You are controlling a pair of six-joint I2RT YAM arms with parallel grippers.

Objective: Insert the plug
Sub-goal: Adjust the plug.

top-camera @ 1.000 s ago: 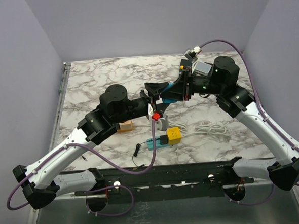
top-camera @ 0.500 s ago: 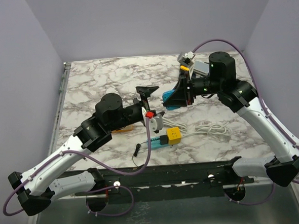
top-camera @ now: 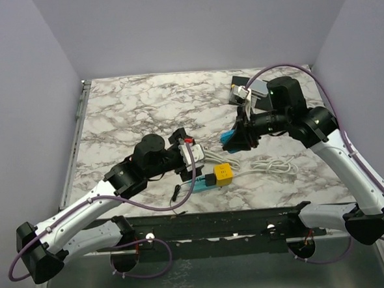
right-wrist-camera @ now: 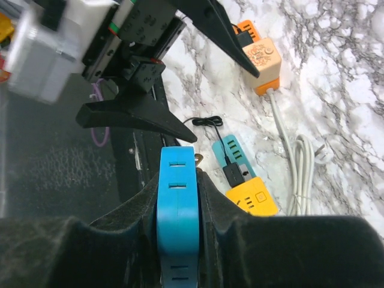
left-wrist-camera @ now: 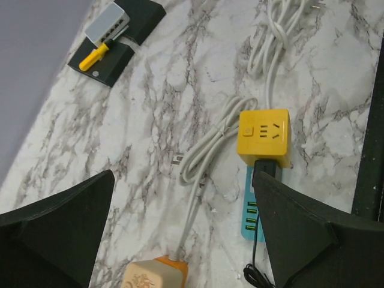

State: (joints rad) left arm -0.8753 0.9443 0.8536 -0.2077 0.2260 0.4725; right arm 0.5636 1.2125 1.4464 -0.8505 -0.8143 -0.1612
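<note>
My left hand point(left-wrist-camera: 184, 180) hangs spread wide above the marble tabletop point(left-wrist-camera: 150, 108), where the black plug point(left-wrist-camera: 266, 165) sits against the yellow socket cube point(left-wrist-camera: 264, 137). My right hand point(right-wrist-camera: 177, 180) pinches a blue slotted block point(right-wrist-camera: 177, 228) nearby.

Tabletop point(top-camera: 131, 102) is showing a smooth marble-print finish. Yellow socket cube point(left-wrist-camera: 264, 137), blue strip point(right-wrist-camera: 177, 210) and white cable point(left-wrist-camera: 210, 141) are looking like smooth plastic; left gripper point(left-wrist-camera: 183, 175) is reading matt black.
</note>
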